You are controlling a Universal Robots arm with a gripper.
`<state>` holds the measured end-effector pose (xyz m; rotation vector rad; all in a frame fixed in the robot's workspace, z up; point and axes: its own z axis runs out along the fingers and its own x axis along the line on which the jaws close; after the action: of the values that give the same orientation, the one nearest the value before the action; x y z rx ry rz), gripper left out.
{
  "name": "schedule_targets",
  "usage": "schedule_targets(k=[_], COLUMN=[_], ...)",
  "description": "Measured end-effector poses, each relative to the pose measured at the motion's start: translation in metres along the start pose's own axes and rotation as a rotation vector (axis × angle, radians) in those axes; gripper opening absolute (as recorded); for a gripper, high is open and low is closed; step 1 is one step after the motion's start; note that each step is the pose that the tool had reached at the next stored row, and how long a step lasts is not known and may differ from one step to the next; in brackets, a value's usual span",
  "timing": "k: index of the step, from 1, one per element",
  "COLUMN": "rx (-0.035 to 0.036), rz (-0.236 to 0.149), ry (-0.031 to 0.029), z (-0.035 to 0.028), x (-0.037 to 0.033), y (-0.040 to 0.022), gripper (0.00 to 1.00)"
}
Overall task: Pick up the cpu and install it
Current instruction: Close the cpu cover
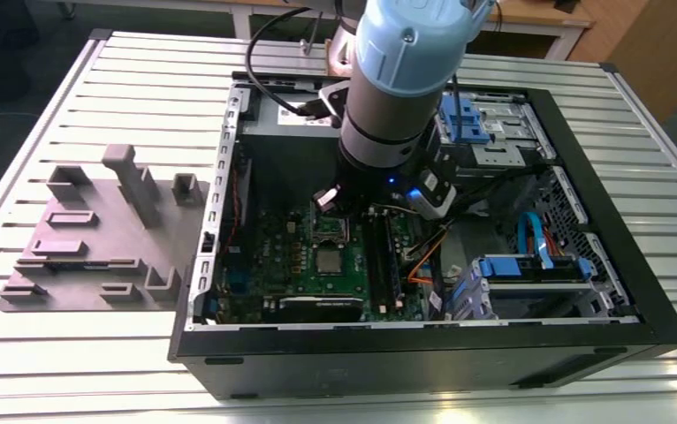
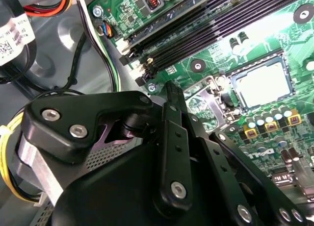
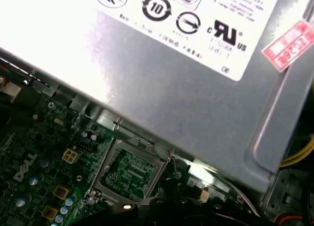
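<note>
The cpu (image 2: 262, 84) lies flat in the socket (image 2: 235, 86) on the board (image 2: 206, 39), a pale silvery square set square to the socket's rim. It is ahead of the end effector (image 2: 172, 103) and below it, apart from it and not touching. Being square, it has no long axis to line up with.

In the first wrist view the hinged metal frame (image 3: 140, 146) sits between the end effector and the cpu, nearer the end effector, with green board showing through its middle. It looks swung back, not closed over the chip. The memory slots (image 2: 221, 20) run past the cpu on its right side in the exterior view.

The black links of the end effector crowd the second wrist view. It is fully shut. It does not hold the cpu, and I see nothing else in its grasp.

In the exterior view the arm (image 1: 398, 79) reaches down into the open case (image 1: 433, 353), close to the power supply (image 3: 171, 88). The grey tray (image 1: 91, 238) stands on the desk (image 1: 138, 79) outside the case, well apart from the end effector.
</note>
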<state>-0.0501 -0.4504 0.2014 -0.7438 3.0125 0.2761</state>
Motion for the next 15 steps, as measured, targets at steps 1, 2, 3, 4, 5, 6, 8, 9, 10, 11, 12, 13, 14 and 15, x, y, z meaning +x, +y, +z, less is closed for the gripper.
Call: schedule_targets(k=[1, 2, 3, 4, 5, 6, 8, 9, 10, 11, 12, 13, 14, 15], rx=[0.0001, 0.0002, 0.0003, 0.0004, 0.0002, 0.0002, 0.0001, -0.0001, -0.0001, -0.0001, 0.0000, 0.0000, 0.0000, 0.0001], rz=[0.000, 0.000, 0.000, 0.000, 0.000, 0.000, 0.000, 0.000, 0.000, 0.000, 0.000, 0.000, 0.000, 0.000], ry=[0.0000, 0.0001, 0.0003, 0.0003, 0.0000, 0.0000, -0.0001, 0.0000, 0.0001, -0.0001, 0.0000, 0.0001, 0.0000, 0.0002], z=[0.0003, 0.0005, 0.0007, 0.0009, 0.0013, 0.0014, 0.0015, 0.0015, 0.0015, 0.0013, 0.0008, 0.0000, -0.0009, -0.0022], x=[-0.0001, -0.0001, 0.0001, 0.0006, 0.0013, 0.0020, 0.0031, 0.0034, 0.0035, 0.0036, 0.0037, 0.0037, 0.0038, 0.0039], y=[0.0003, 0.0008, 0.0014, 0.0022, 0.0029, 0.0035, 0.0041, 0.0043, 0.0044, 0.0043, 0.0043, 0.0042, 0.0041, 0.0038], gripper=[0.10, 0.10, 0.10, 0.10, 0.10, 0.10, 0.10, 0.10, 0.10, 0.10, 0.10, 0.10, 0.10, 0.10])
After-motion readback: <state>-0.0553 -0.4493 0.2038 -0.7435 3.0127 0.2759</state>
